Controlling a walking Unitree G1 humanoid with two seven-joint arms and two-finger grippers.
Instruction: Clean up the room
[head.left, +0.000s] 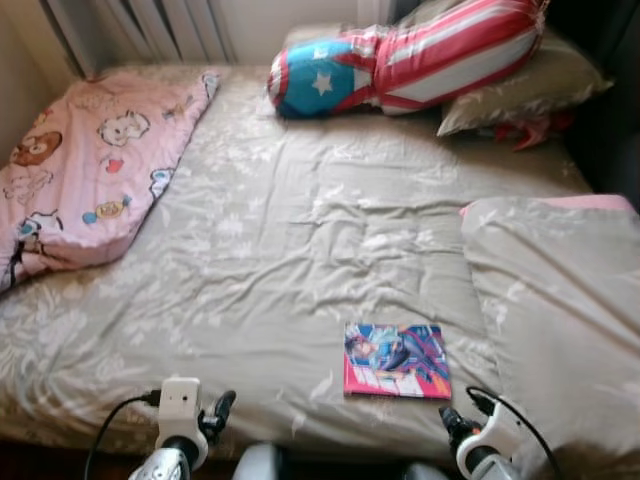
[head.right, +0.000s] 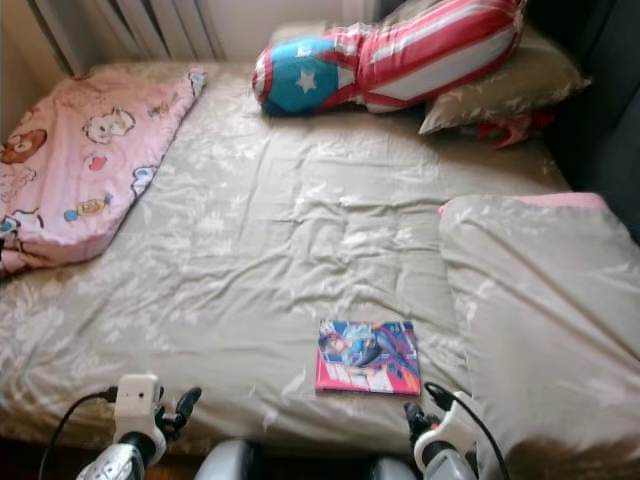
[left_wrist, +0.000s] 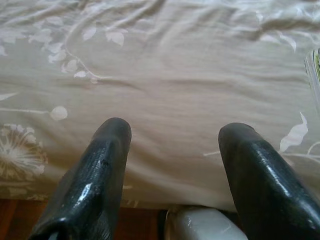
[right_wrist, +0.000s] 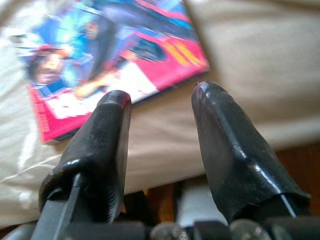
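A colourful comic book with a pink cover edge lies flat near the front edge of the bed. My right gripper hovers just in front of the book's near right corner, fingers open and empty; in the right wrist view the book sits just beyond the fingertips. My left gripper is low at the bed's front left edge, open, with only the leaf-patterned sheet ahead of it.
A pink cartoon-print duvet is bunched at the left. A star-and-stripes cushion and a beige pillow lie at the head. A folded beige duvet covers the right side. Grey curtains hang behind.
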